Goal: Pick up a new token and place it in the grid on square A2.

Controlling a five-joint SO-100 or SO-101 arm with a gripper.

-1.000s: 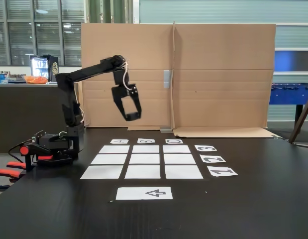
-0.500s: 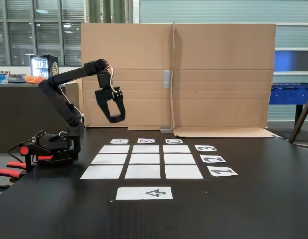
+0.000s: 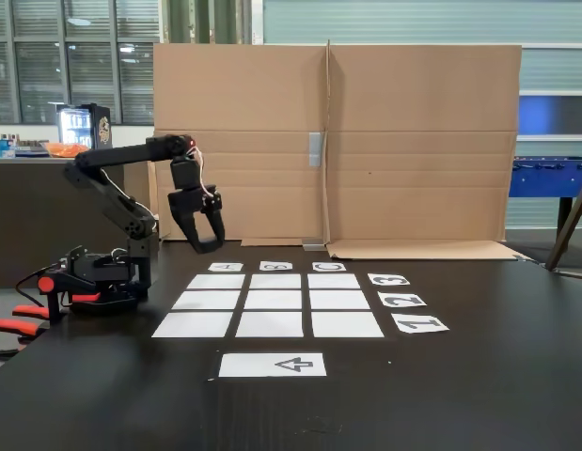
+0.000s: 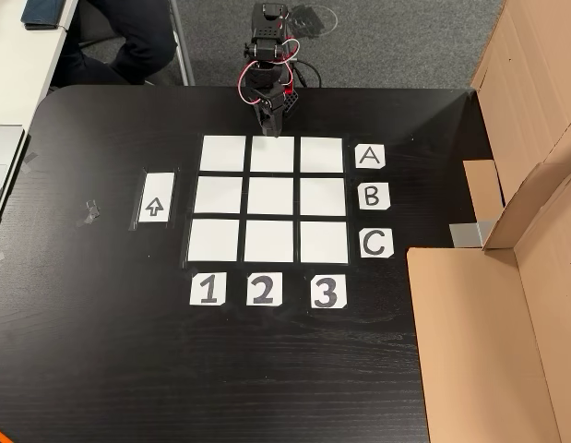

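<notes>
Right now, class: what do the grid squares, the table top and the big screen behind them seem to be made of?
Grid squares: likely plain matt paper, thin, flat, white. Table top: dark, slightly glossy, perhaps laminate; it reflects light. Screen: brown corrugated cardboard, with visible folds and creases.

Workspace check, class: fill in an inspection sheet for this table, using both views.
Surface: black table, matte.
Job's things: grid, all nine squares bare; square A2 bare.
Clutter: arrow sheet; tape scrap.
Grippers: gripper points down, off the table, by the grid's A edge; jaws unclear.
Cables: red and white wires at the wrist.
Surroundings: cardboard wall; person's legs.
</notes>
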